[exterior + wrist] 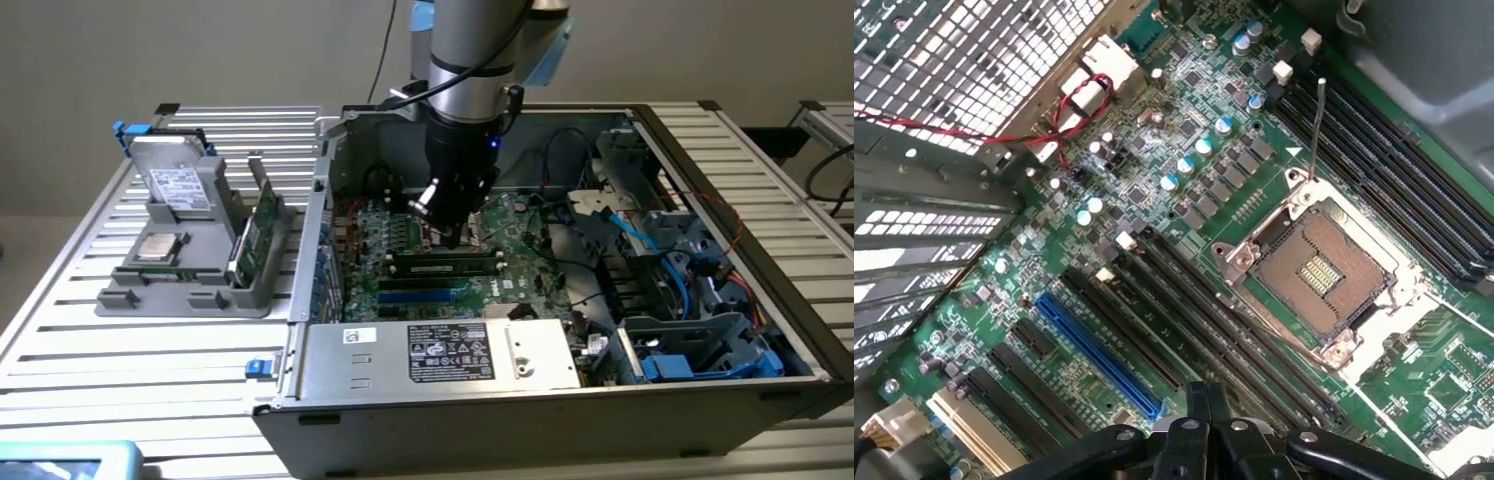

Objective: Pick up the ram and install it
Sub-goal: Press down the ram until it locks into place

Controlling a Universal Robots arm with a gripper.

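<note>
The ram is a thin green stick with dark chips. It lies along the black memory slots on the motherboard inside the open computer case, with a slot clip at each end. My gripper hangs just above and behind the ram's middle, fingers shut together with nothing between them. Whether the tips touch the stick I cannot tell. In the wrist view the shut gripper points down over the long dark slots beside the open CPU socket. There I cannot tell the ram apart from the slots.
A grey holder on the slatted table at the exterior view's left carries upright green cards and a drive. Blue slots and the power supply lie in front of the ram. Cables and drive bays crowd the case's right side.
</note>
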